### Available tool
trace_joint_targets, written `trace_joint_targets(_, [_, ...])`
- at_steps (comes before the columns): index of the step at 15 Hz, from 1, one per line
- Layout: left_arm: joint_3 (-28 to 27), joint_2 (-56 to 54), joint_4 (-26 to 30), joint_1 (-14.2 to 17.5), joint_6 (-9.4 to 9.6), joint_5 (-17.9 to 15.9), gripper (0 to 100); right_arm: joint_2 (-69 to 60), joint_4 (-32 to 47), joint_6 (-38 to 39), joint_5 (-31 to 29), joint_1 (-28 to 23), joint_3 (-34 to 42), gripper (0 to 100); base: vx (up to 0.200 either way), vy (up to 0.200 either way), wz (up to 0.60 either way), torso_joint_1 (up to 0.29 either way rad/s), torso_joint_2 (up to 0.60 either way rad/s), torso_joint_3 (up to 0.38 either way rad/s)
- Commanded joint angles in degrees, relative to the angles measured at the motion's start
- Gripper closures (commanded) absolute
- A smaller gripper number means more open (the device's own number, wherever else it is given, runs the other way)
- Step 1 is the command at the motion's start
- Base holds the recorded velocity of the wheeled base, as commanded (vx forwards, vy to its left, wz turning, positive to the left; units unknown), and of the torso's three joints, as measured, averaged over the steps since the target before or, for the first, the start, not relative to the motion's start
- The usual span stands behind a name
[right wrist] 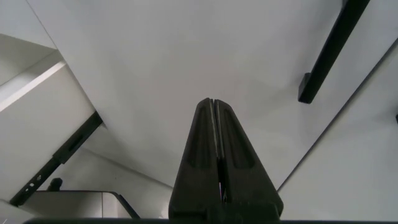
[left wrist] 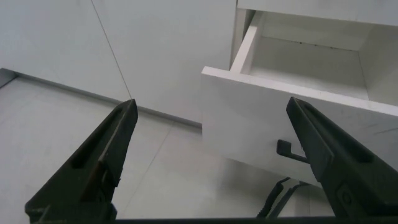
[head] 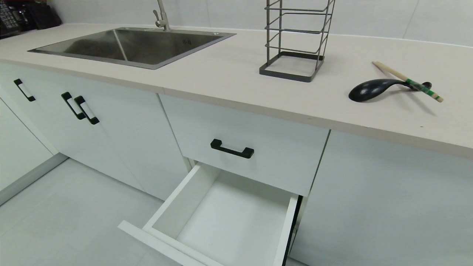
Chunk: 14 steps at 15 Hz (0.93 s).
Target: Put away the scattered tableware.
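**Spoon and chopsticks on the counter, bottom drawer open**

A pale countertop runs across the upper half of the head view, from the upper left down to the right edge. White cabinet doors stand below it on the left, with a pair of black door handles side by side. A stainless steel sink is set into the counter at the upper left, and its faucet stands at the back rim.

At lower centre an open drawer is pulled well out, white inside. In the left wrist view its front panel faces the camera. Directly above it a closed drawer carries a black bar handle.

A dark wire rack stands upright on the counter at upper centre, right of the sink.

The left gripper hangs low over the floor before the open drawer, its two fingers spread wide apart with nothing between them. The right gripper sits close to a white cabinet panel, its fingers pressed together with nothing in them.

The tableware lies at the upper right of the head view, well apart from the rack. A black spoon rests on the counter with its bowl toward the left. Wooden chopsticks with green-banded ends lie slanted across the spoon's handle, touching it.
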Motion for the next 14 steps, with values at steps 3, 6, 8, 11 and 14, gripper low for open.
trace_joint_targets(3, [0.0,0.1,0.0,0.0,-0.01,0.0,0,0.0,0.0,-0.1,0.0,0.0,0.0,100,0.0,0.0,0.0,0.227,-0.07,-0.118])
trace_joint_targets(6, [0.0,0.1,0.0,0.0,-0.01,0.0,0,0.0,0.0,0.0,0.0,0.0,0.0,100,0.0,0.0,0.0,0.232,-0.51,-0.24])
trace_joint_targets(8, [0.0,0.1,0.0,0.0,-0.01,0.0,0,0.0,0.0,0.0,0.0,0.0,0.0,100,0.0,0.0,0.0,0.176,-0.63,-0.181])
trace_joint_targets(11, [0.0,0.1,0.0,0.0,-0.01,0.0,0,0.0,0.0,0.0,0.0,0.0,0.0,100,0.0,0.0,0.0,0.235,-0.49,-0.212])
trace_joint_targets(14, [0.0,0.1,0.0,0.0,-0.01,0.0,0,0.0,0.0,0.0,0.0,0.0,0.0,100,0.0,0.0,0.0,0.097,-0.48,-0.22])
